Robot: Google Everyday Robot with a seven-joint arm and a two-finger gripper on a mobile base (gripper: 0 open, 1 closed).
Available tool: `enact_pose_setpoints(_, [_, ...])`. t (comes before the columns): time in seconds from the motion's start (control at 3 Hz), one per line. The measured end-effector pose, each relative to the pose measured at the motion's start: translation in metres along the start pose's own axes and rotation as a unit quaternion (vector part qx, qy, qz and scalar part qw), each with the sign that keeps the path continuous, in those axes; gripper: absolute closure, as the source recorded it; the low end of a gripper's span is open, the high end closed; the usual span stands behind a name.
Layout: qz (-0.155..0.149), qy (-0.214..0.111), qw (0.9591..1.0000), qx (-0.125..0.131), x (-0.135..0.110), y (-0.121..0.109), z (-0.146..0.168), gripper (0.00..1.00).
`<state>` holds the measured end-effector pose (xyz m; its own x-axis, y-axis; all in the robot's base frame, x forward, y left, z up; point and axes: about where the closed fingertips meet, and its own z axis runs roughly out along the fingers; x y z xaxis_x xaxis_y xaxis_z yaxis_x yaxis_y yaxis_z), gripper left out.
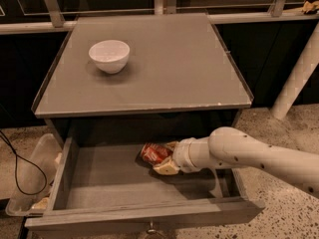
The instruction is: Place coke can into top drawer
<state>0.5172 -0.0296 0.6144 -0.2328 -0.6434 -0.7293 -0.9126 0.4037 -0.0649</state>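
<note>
The coke can is small and red and lies on its side inside the open top drawer, near the middle of the drawer's flat grey bottom. My gripper reaches in from the right on a thick white arm. Its tan fingers sit above and below the can's right end. The drawer is pulled far out of the grey cabinet, with its thick front panel near the bottom edge and a small metal pull at its middle.
A white bowl stands on the cabinet top at the back left. A clear plastic bin and a black cable lie on the floor at the left. A white post stands at the right.
</note>
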Motion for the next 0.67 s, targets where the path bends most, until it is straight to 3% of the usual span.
enact_pose_setpoints(0.67, [0.000, 0.000, 1.0000, 0.000, 0.0000, 0.0000, 0.0000, 0.36])
